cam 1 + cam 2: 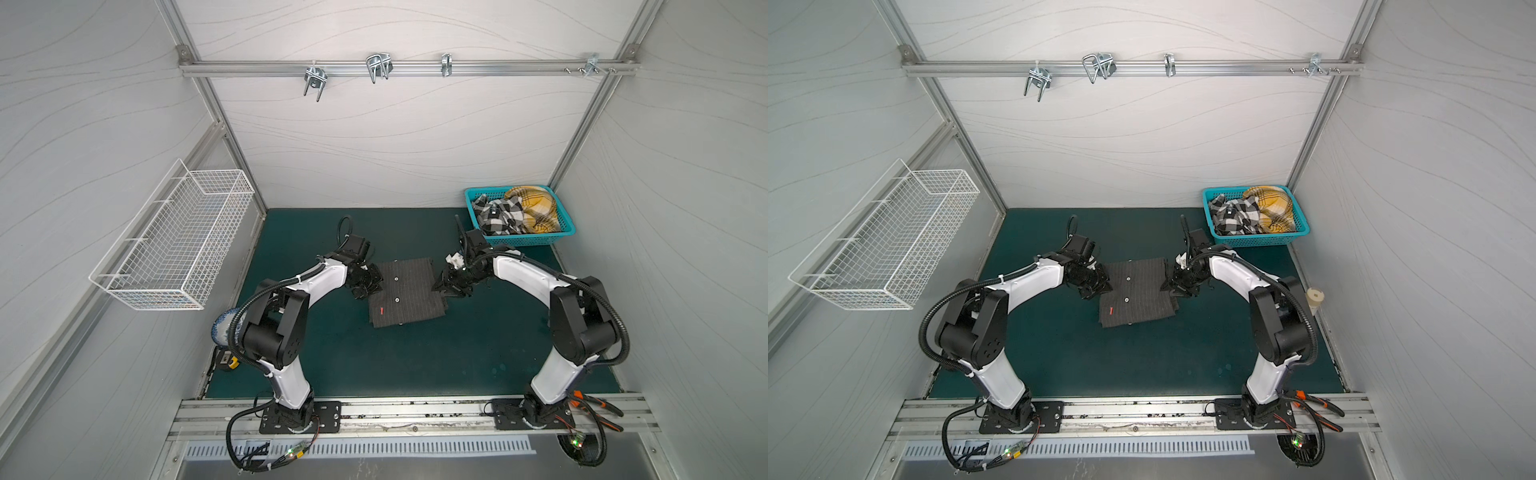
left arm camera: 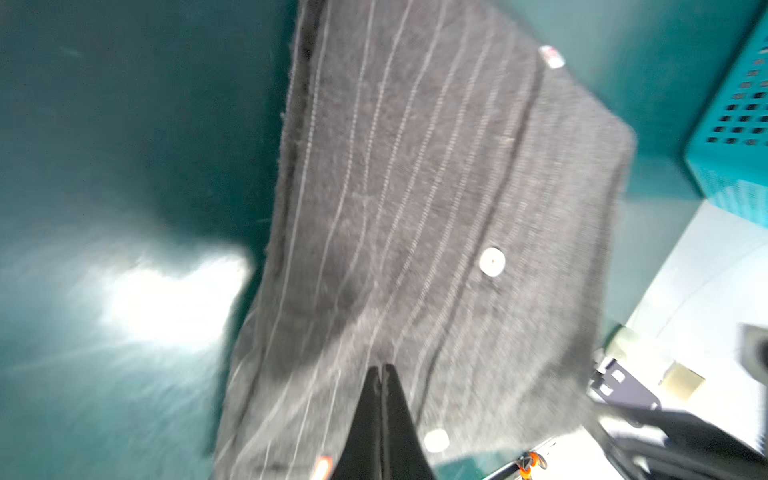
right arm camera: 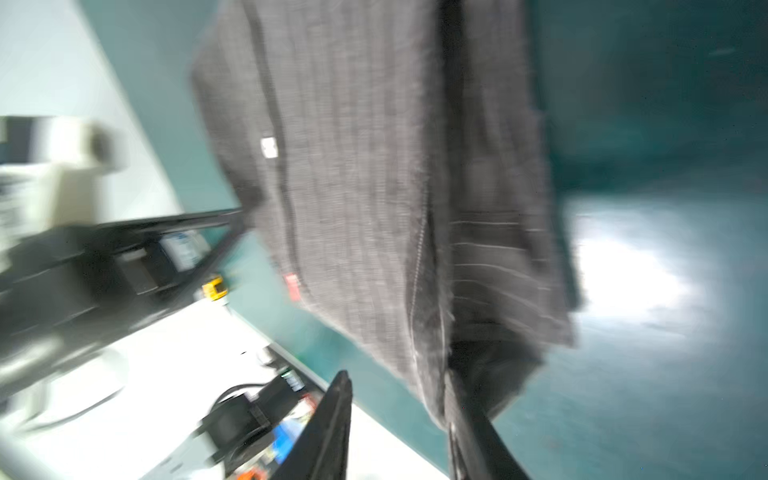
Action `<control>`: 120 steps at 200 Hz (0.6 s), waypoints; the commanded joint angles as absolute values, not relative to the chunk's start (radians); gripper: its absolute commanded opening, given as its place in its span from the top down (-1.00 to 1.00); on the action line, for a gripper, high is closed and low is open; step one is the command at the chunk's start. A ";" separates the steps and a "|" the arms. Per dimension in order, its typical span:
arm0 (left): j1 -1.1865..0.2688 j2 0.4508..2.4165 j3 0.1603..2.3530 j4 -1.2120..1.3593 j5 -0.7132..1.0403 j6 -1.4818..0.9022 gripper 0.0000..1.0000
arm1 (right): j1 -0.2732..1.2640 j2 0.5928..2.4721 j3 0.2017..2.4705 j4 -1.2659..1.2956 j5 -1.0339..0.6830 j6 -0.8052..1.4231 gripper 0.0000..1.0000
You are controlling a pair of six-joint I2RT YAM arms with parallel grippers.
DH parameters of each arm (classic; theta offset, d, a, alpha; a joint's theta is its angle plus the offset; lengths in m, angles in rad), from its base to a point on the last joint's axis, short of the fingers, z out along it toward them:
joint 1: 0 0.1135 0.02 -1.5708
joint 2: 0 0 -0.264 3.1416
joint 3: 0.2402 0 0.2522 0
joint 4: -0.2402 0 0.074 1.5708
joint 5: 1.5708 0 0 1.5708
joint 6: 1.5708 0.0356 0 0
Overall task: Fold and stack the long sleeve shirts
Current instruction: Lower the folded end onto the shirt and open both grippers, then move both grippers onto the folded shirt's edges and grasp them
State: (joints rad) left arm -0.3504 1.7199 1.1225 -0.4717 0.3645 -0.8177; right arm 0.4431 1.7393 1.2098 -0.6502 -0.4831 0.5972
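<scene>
**Folded shirt sits squarely between both claws**

The charcoal pinstriped shirt (image 1: 405,293) lies flat in the middle of the worktop (image 1: 332,353), its placket running front to back. My left claw (image 2: 381,368), pinched together, sits over its left edge. My right claw (image 1: 439,289), spread apart, meets its right edge. Neither is nearer.

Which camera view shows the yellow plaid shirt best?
Both top views show the yellow plaid shirt sharply, crumpled in the teal basket. The left wrist view shows only a basket corner; the right wrist view shows neither.
</scene>
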 commanded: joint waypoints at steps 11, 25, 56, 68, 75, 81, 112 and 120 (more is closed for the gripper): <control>-0.349 1.693 1.088 -0.481 0.361 -0.801 0.92 | 0.477 1.784 1.200 -0.735 -0.357 0.531 0.25; -0.349 1.718 1.078 -0.458 0.373 -0.798 0.92 | 0.477 1.817 1.204 -0.715 -0.354 0.522 0.31; -0.336 1.833 1.102 -0.449 0.363 -0.775 0.99 | 0.470 1.870 1.220 -0.704 -0.312 0.515 0.56; -0.327 1.876 1.112 -0.453 0.355 -0.767 1.00 | 0.469 1.892 1.216 -0.689 -0.317 0.510 0.56; -0.322 1.891 1.111 -0.449 0.349 -0.766 1.00 | 0.471 1.910 1.215 -0.686 -0.319 0.510 0.55; -0.318 1.899 1.107 -0.445 0.344 -0.766 1.00 | 0.472 1.924 1.216 -0.685 -0.318 0.508 0.56; -0.309 1.899 1.114 -0.458 0.331 -0.756 1.00 | 0.472 1.914 1.224 -0.720 -0.300 0.493 0.52; -0.310 1.878 1.125 -0.469 0.328 -0.751 1.00 | 0.472 1.871 1.225 -0.731 -0.297 0.493 0.48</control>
State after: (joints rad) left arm -0.3164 1.8629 1.1011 -0.4328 0.3962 -0.7795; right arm 0.4728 1.9026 1.2198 -0.6815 -0.3481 0.5201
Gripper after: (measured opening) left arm 0.047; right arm 0.240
